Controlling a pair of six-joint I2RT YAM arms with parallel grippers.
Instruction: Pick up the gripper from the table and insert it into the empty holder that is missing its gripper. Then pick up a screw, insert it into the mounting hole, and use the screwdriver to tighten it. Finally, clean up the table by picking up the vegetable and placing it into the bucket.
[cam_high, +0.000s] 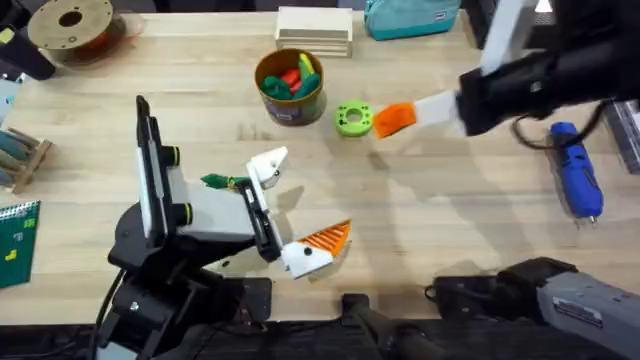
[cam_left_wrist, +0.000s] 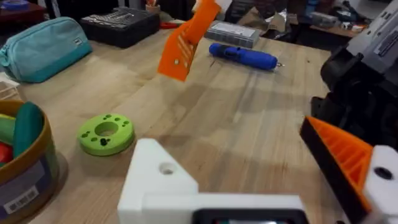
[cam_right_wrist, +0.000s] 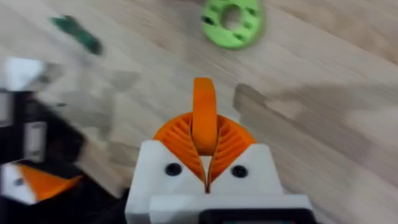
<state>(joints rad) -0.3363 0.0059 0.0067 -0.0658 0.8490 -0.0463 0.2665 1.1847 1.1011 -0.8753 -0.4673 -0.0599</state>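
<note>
My right gripper (cam_high: 393, 119) hangs over the table (cam_high: 450, 210) beside the green disc, shut on the small orange gripper (cam_right_wrist: 204, 106), which stands upright between its ribbed pads. Near the table's front, my left gripper (cam_high: 297, 205) is open. One of its fingers is the bare white holder (cam_high: 268, 166) with a mounting hole (cam_left_wrist: 166, 168); the other carries an orange tip (cam_high: 327, 239). The dark-green vegetable (cam_high: 215, 181) lies just left of the holder. The bucket (cam_high: 290, 85) stands at the back with toy food inside. At the right lies the blue screwdriver (cam_high: 575, 170).
A bright green disc (cam_high: 352, 118) sits between the bucket and my right gripper. A filament spool (cam_high: 70, 25), a wooden box (cam_high: 315, 30) and a teal pouch (cam_high: 410, 15) line the far edge. A green card (cam_high: 15, 240) lies at the left edge.
</note>
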